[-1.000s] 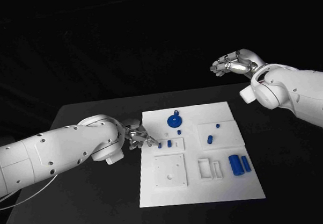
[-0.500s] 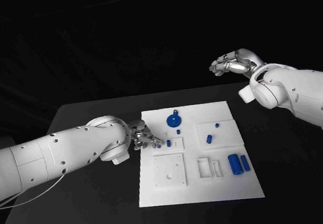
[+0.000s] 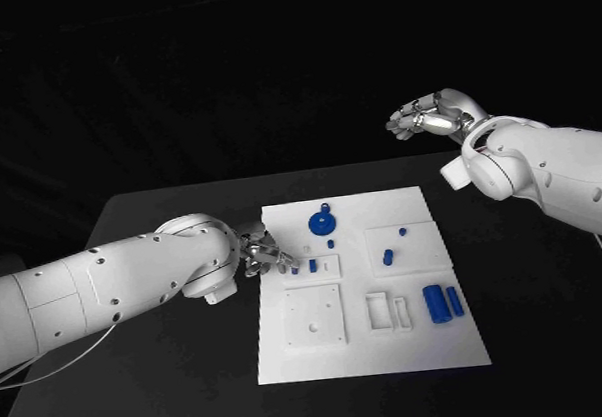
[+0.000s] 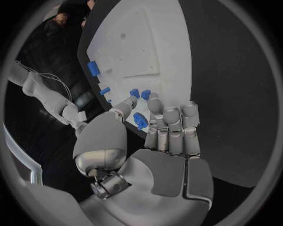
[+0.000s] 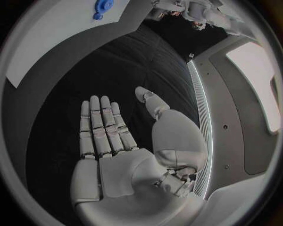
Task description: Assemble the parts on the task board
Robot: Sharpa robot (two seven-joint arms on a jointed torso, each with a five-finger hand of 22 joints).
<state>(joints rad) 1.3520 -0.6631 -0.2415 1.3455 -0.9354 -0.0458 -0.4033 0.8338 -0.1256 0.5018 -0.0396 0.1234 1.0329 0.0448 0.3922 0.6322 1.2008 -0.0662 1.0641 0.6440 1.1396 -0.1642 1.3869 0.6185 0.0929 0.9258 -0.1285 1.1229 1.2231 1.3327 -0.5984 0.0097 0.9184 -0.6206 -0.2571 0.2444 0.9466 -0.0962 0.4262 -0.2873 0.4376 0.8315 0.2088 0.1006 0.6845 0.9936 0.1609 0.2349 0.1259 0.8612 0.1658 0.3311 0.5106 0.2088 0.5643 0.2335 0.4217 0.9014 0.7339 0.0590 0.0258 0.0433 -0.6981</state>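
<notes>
Left hand [image 3: 262, 254] at task board [image 3: 373, 342] edge, fingers near small blue part [image 4: 140, 121], grip unclear. Right hand [image 3: 434, 117] raised, fingers spread, empty.

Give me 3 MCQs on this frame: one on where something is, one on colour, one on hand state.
1. Where is the left hand?
A. at the task board's left edge, by the small parts
B. over the bare table on the board's right side
C. raised beyond the table's far edge

2. What colour is the round disc part?
A. red
B. blue
C. green

3. How is the right hand?
A. gripping a cylinder
B. pressing on the board
C. open, holding nothing

Answers:
1 A: the head view shows its fingers at the left edge of the task board, next to the small pegs.
2 B: the disc is blue against the white board.
3 C: the right wrist view shows the palm flat, the fingers stretched out and nothing held.
</notes>
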